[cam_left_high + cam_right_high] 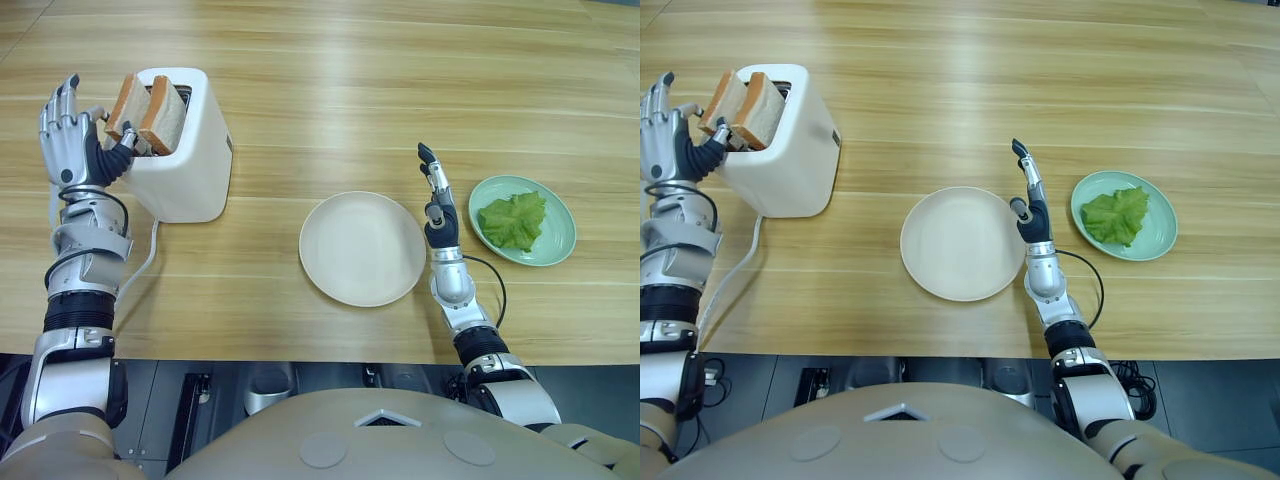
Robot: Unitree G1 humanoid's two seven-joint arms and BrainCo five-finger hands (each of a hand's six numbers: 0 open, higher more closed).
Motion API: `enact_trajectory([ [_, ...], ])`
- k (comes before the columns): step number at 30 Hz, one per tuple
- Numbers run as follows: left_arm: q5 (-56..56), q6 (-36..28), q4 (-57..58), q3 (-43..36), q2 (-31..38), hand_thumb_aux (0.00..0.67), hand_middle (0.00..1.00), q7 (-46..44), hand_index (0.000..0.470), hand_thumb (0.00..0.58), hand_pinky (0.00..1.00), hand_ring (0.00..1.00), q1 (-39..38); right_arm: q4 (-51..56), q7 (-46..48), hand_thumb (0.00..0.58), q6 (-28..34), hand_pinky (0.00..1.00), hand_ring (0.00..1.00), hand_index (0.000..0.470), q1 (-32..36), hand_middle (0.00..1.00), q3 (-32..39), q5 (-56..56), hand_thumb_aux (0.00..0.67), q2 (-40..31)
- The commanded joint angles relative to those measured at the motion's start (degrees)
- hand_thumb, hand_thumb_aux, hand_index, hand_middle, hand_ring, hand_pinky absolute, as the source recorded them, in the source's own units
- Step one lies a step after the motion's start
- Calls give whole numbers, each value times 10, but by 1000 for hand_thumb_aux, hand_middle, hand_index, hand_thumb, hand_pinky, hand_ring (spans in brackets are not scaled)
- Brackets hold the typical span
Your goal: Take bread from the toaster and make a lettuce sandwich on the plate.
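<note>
Left eye view looks down on a wooden surface (400, 80) with a round cream plate (362, 247) lying bare near its front edge. Well to the left of the plate stands a white toaster (185, 165), and two bread slices (165, 115) stick up out of its top slots, leaning to the left. A white cord (150, 255) trails from the toaster toward the front edge, left of the plate.

The left robot hand (65, 135) is raised against the toaster's far-left side, on the side away from the plate, and it touches the lower corner of the outer slice; whether it is clamped on that slice cannot be told. Just right of the plate, the right robot hand (438, 205) stands edge-on with its fingers straight and apart from everything, holding nothing. Further right of the plate, beyond that hand, a green dish (560, 245) holds a leaf of lettuce (513, 220).
</note>
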State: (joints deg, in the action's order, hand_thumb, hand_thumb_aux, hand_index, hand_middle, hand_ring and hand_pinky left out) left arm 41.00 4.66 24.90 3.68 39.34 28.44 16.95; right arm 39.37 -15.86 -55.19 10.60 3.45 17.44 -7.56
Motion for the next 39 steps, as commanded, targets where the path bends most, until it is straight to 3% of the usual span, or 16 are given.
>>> enact_trajectory([
  [1,5,-18,-37,-14,2,670,0,-21,460,580,0,0,5,-1,0,0,3,0,0,0,5,0,-4,-4,0,0],
  [3,-4,-14,-60,-9,4,670,0,-24,460,580,0,0,-11,-1,1,0,4,0,0,0,7,0,-4,-5,0,1],
  [5,-9,-11,-77,-1,3,670,149,-15,460,580,149,149,-21,0,1,0,5,0,0,0,9,0,-4,-5,0,2],
  [6,-16,-6,-78,6,1,670,537,-8,460,580,537,537,-21,1,1,0,5,0,0,0,10,0,-4,-6,0,3],
  [7,-28,0,-81,17,-2,670,537,2,460,580,537,537,-21,3,1,0,5,0,0,0,11,0,-4,-5,0,4],
  [8,-39,5,-85,29,-5,670,1000,13,460,580,1000,1000,-21,4,1,0,5,0,0,0,12,0,-4,-5,0,4],
  [16,-128,101,-51,94,-43,670,1000,92,460,580,1000,1000,12,7,-8,0,5,0,0,0,18,0,-11,-7,0,6],
  [23,-215,243,-61,150,-76,670,1000,132,460,580,1000,1000,24,5,-14,0,3,0,0,0,25,0,-17,-6,0,4],
  [27,-302,316,-126,116,-116,670,1000,38,460,580,1000,1000,7,-17,-28,0,5,0,0,0,22,0,-36,-5,0,-10],
  [31,-363,328,-175,-39,-175,670,1000,-144,460,580,1000,1000,-35,-49,-76,0,31,0,0,0,9,0,-75,41,0,-53],
  [35,-405,315,-154,-129,-226,670,1000,-264,460,580,1000,1000,-77,-70,-186,0,115,0,0,0,-9,0,-99,156,0,-123],
  [39,-398,298,-106,-175,-279,670,1000,-319,460,580,1000,1000,-101,-31,-282,0,251,0,0,0,-15,0,-106,229,0,-193],
])
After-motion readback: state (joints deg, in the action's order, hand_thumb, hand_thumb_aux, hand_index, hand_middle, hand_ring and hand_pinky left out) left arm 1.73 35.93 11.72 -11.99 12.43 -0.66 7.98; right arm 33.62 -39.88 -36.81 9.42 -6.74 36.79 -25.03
